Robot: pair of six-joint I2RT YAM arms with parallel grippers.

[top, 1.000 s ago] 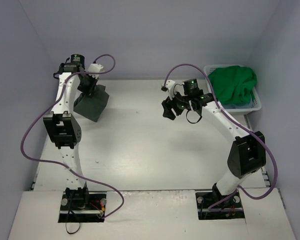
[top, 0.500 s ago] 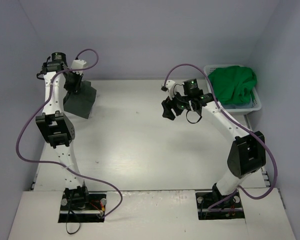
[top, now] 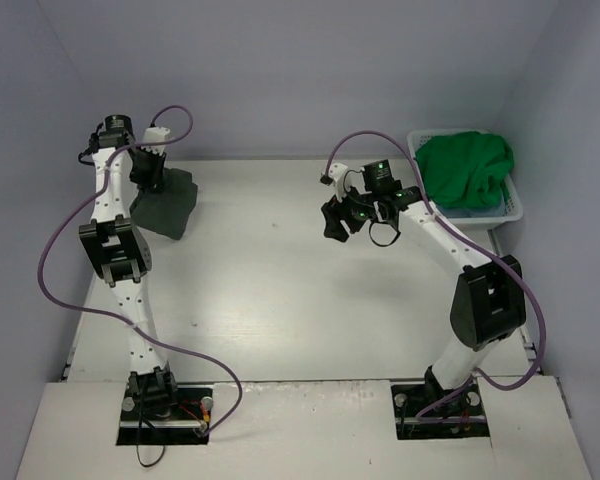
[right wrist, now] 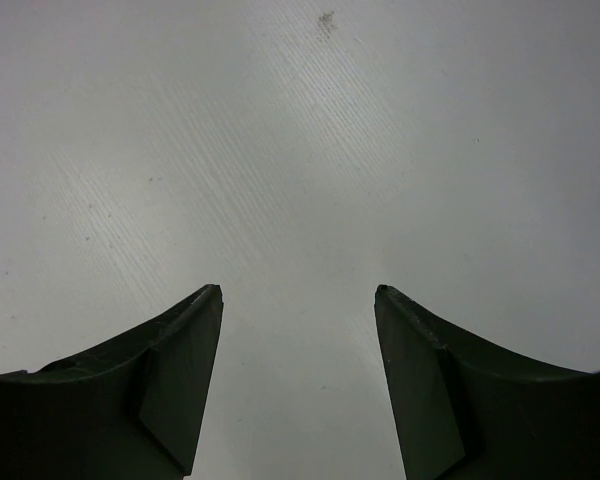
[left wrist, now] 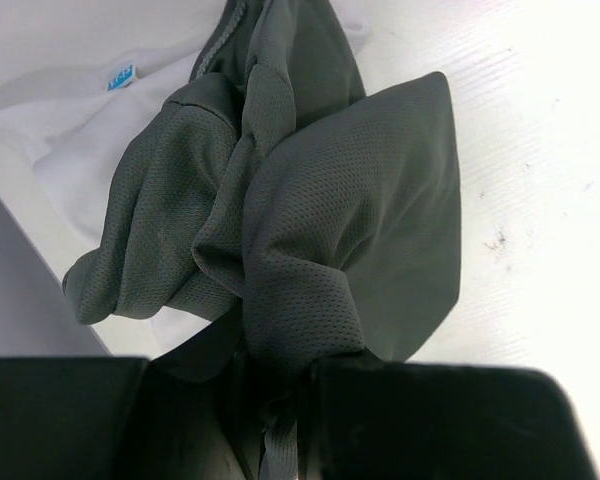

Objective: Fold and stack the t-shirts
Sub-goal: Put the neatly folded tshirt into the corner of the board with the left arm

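My left gripper (top: 150,182) is at the table's far left corner, shut on a bunched dark grey t-shirt (top: 168,206). In the left wrist view the grey mesh cloth (left wrist: 310,220) is pinched between the fingers of that gripper (left wrist: 280,400) and hangs over a white t-shirt (left wrist: 70,130) with a small blue label. My right gripper (top: 338,218) hovers over the bare table at the centre right. It is open (right wrist: 298,292) with nothing between its fingers. A bright green t-shirt (top: 467,165) is heaped in the basket.
The white laundry basket (top: 516,208) stands at the far right corner against the wall. Light walls close in the table (top: 280,300) on the left, back and right. A purple cable loops over each arm.
The left arm has carried the dark grey t-shirt leftward towards the far left corner. The right arm has barely moved.
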